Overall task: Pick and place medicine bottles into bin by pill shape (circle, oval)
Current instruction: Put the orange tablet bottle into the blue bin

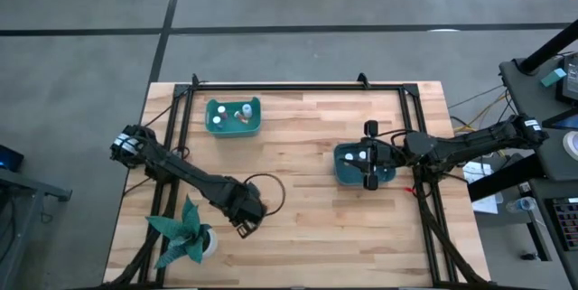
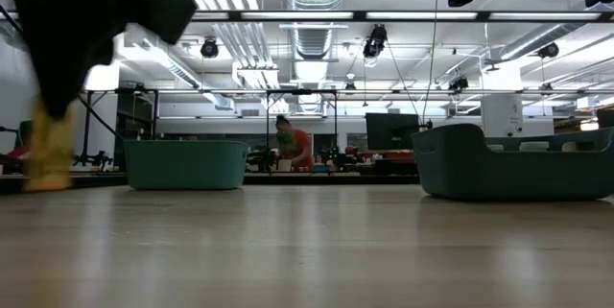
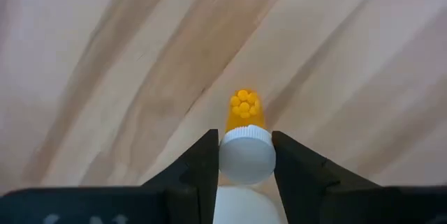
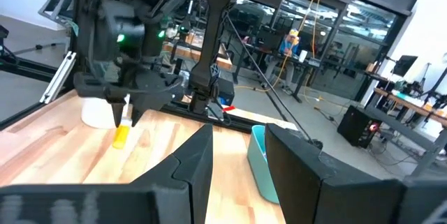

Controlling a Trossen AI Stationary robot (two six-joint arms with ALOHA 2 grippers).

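A small orange medicine bottle (image 3: 244, 109) with a white cap and round yellow pills inside sits between the fingers of my left gripper (image 3: 244, 137), which is shut on it. That gripper (image 1: 246, 227) points down over the table's near left part, beside the paper plant (image 1: 185, 234). My right gripper (image 1: 366, 155) hovers level over the dark teal bin (image 1: 348, 177) at the right. Its fingers (image 4: 202, 154) are open with nothing between them. A lighter teal bin (image 1: 233, 129) at the far left holds a few small bottles (image 1: 242, 112). My left gripper pinches the bottle's white cap (image 3: 230, 158) between its two fingers, one on each side. The fingers come from above and point down. The bottle hangs upright below them, cap up, and its orange body (image 2: 48, 150) is clear of the tabletop.
The plant's white pot (image 4: 98, 112) stands close to the left of the held bottle. Black frame rails (image 1: 298, 87) run along the table's far and side edges. Bare wood (image 1: 298, 209) lies between the two bins. In the room beyond the table a person (image 2: 293, 145) stands far off.
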